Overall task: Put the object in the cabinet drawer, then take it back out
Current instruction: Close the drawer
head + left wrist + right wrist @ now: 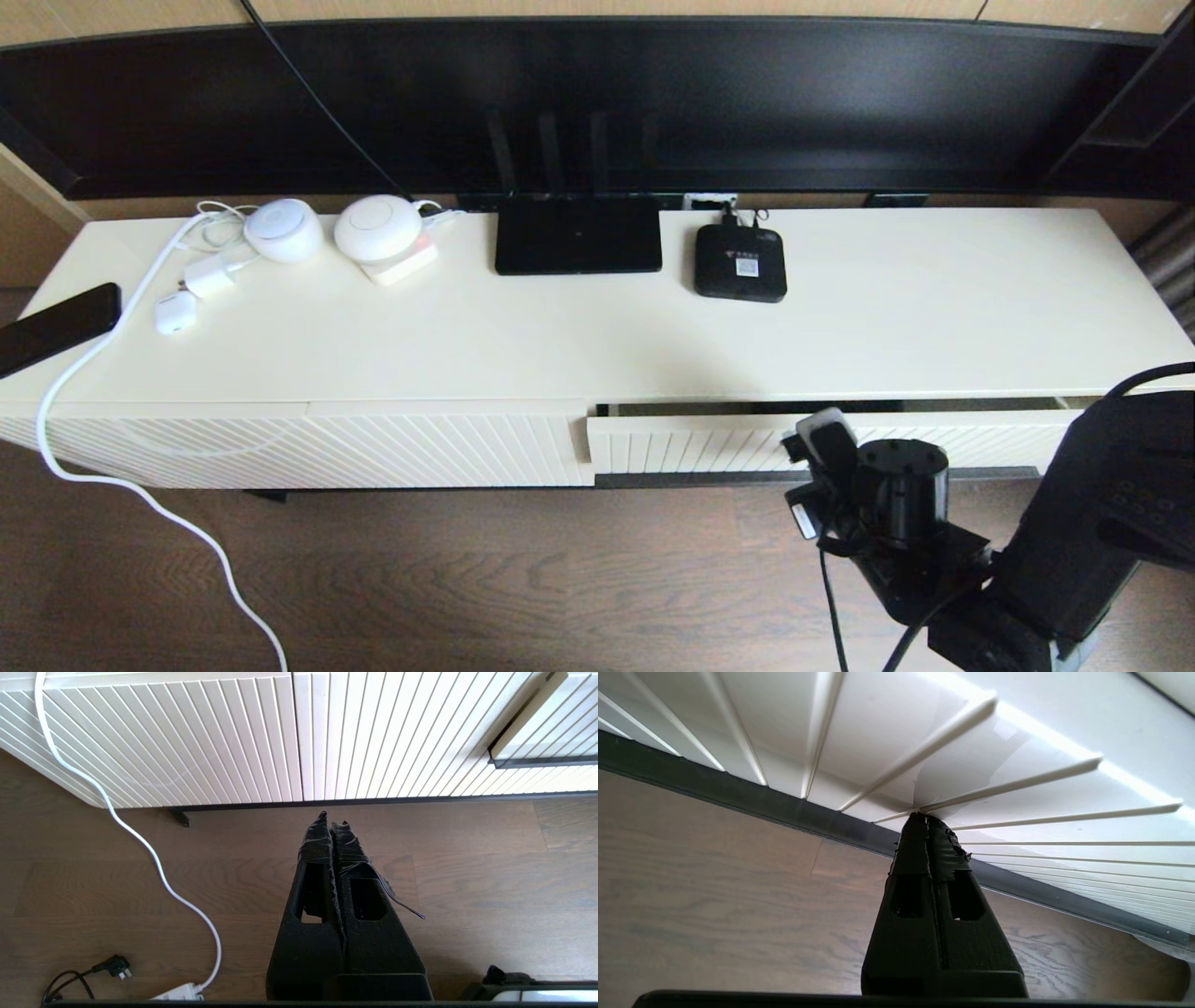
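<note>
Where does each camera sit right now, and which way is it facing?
Head view: up on the robot's head, looking forward and down at the cabinet top and the slightly open drawer; the right arm shows.
Left wrist view: behind the shut left gripper, facing the floor and the cabinet's ribbed front; white cable beside it.
Right wrist view: behind the shut right gripper, its tips against the drawer's ribbed front.
Shared: head and left wrist both show the cable and the drawer front.

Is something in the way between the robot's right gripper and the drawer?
No. The right gripper, shut, touches the cabinet drawer on its ribbed front. The drawer is open a crack. The left gripper idles over the floor.
</note>
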Robot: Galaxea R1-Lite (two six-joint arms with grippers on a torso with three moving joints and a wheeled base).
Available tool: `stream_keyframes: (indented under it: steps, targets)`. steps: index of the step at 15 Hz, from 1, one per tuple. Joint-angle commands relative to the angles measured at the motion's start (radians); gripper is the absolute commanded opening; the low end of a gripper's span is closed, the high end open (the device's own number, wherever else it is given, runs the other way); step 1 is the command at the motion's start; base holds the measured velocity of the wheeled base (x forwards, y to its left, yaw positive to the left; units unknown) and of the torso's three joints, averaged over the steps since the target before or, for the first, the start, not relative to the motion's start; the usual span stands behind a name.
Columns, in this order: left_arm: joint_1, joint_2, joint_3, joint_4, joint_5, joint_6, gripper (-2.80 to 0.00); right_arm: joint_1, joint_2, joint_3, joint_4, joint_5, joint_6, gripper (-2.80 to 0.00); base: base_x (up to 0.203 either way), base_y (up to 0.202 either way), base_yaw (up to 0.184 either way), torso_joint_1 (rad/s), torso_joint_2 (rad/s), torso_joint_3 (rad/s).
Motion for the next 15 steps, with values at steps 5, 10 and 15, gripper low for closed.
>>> stream_keyframes:
  steps: [5,10,15]
  targets:
    - [0.0,0.002,-0.001,0.0,0.0,0.0,-2.8,0.002,0.055,-0.065,-0.064,-0.003,-0.001,-2.8,0.0,0.0,0.0,0.0,0.0,0.0]
    - [0.0,0.001,-0.001,-0.001,0.0,0.0,-2.8,0.002,0.046,-0.057,-0.072,-0.003,0.002,-2.8,0.0,0.0,0.0,0.0,0.0,0.0]
    - [0.0,0.002,-0.001,0.0,0.0,0.0,-2.8,0.015,-0.135,0.11,-0.06,-0.004,-0.013,-2.8,0.0,0.0,0.0,0.0,0.0,0.0]
